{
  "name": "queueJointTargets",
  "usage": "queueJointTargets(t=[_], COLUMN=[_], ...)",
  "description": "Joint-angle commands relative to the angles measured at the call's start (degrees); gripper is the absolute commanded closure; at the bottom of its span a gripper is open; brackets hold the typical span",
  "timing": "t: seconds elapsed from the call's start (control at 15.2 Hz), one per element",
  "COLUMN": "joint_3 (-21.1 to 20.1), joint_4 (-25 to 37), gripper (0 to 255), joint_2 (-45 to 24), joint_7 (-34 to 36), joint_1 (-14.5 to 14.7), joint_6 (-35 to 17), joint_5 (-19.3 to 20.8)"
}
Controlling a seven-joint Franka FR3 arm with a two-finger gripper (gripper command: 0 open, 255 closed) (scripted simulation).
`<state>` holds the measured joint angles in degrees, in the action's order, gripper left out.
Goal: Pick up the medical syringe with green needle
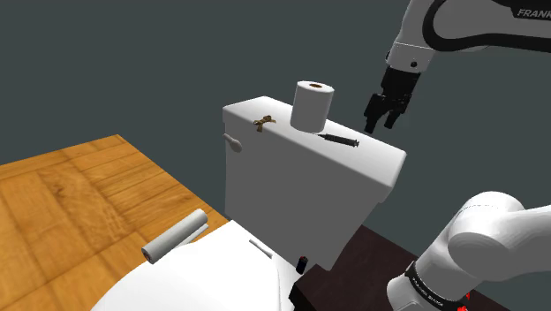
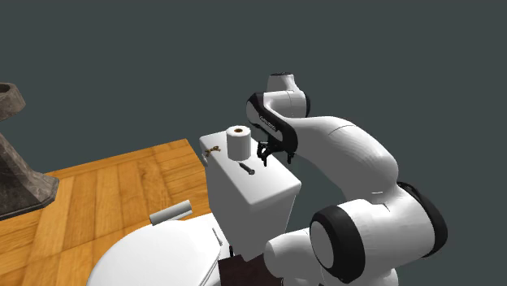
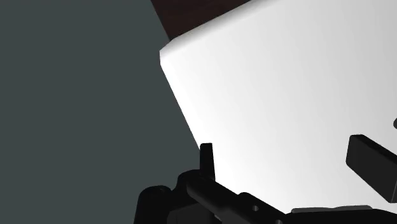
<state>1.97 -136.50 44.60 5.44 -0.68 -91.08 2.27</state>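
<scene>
A thin dark syringe (image 1: 340,140) lies flat on the white toilet tank lid (image 1: 291,150), just to the shoulder view's right of a white paper roll (image 1: 313,106). My gripper (image 1: 381,119) hangs above the lid's far right corner, a little beyond the syringe and clear of it. Its fingers (image 3: 207,159) stand open with nothing between them, over the bare white lid (image 3: 286,83). In the second exterior view the syringe (image 2: 246,170) lies in front of the roll (image 2: 238,143), with the gripper (image 2: 266,157) just to its right.
A small golden object (image 1: 263,123) lies at the lid's left end. Below the tank are the white toilet seat cover (image 1: 203,274), a grey cylinder (image 1: 175,236) and a small black item (image 1: 302,263). Wooden floor (image 1: 71,194) spreads left; a dark stone stand (image 2: 16,179) stands far left.
</scene>
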Motion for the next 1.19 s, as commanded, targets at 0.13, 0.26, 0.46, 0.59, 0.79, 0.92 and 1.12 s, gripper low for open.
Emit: queueJointTargets(t=[0.13, 0.26, 0.46, 0.59, 0.79, 0.92, 1.12], joint_3=[-1.6, -3.2, -5.7, -7.5, -8.0, -8.0, -8.0], joint_4=[3.3, 6.5, 11.5, 14.7, 13.8, 12.1, 9.7], gripper=[0, 0, 0, 0, 0, 0, 0], joint_2=[-4.1, -8.0, -13.6, -17.2, -17.9, -17.7, -17.5], joint_7=[-1.7, -3.5, -6.1, -7.7, -8.1, -8.0, -8.0], joint_1=[2.3, 4.4, 7.3, 9.1, 9.6, 9.6, 9.7], joint_6=[1.0, 2.1, 4.1, 5.6, 4.5, 2.9, 0.7], joint_5=[-0.5, -0.9, -1.3, -1.4, -1.5, -1.5, -1.5])
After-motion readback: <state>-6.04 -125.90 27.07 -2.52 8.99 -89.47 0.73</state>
